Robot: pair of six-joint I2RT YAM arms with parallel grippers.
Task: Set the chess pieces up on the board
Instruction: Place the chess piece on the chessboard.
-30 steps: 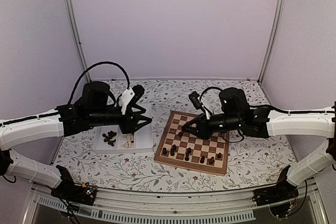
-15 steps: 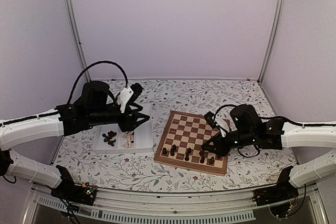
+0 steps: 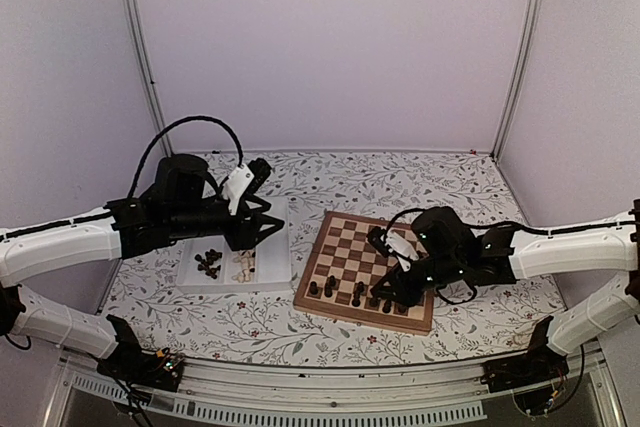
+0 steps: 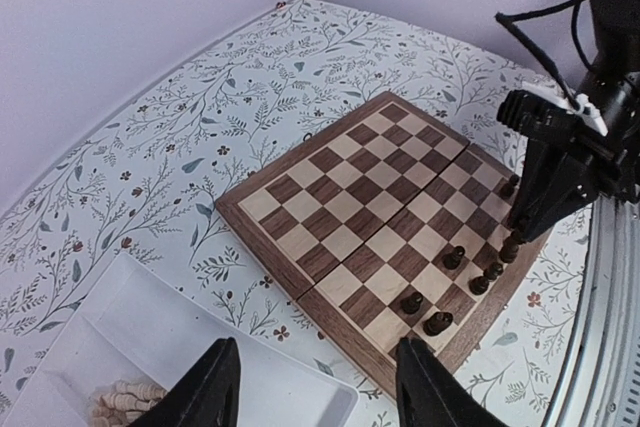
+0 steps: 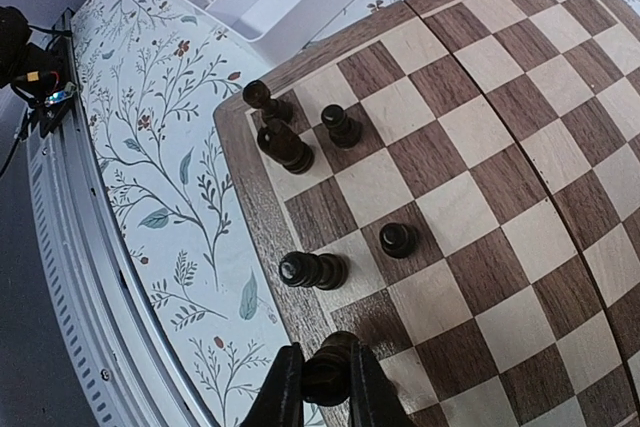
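Observation:
The board (image 3: 366,247) lies right of centre, with several dark chess pieces (image 3: 328,287) standing along its near edge. My right gripper (image 3: 386,293) hangs low over that near edge, shut on a dark chess piece (image 5: 330,375). The held piece sits over an edge square beside a standing dark piece (image 5: 310,269). I cannot tell whether it touches the board (image 5: 480,167). My left gripper (image 3: 266,231) hovers over the white tray (image 3: 272,269). Its fingers (image 4: 210,387) stand apart with nothing between them. Loose dark pieces (image 3: 208,263) and pale pieces (image 3: 243,267) lie in the tray.
The tray (image 4: 150,347) has three compartments and lies left of the board (image 4: 360,197) on a floral tablecloth (image 3: 350,182). Pale pieces (image 4: 125,402) show in its near corner. Purple walls close in the back and sides, and a metal rail (image 5: 70,247) runs along the table's near edge.
My right arm has swung from over the board's middle down to its near edge, carrying the dark piece. The left arm has stayed still.

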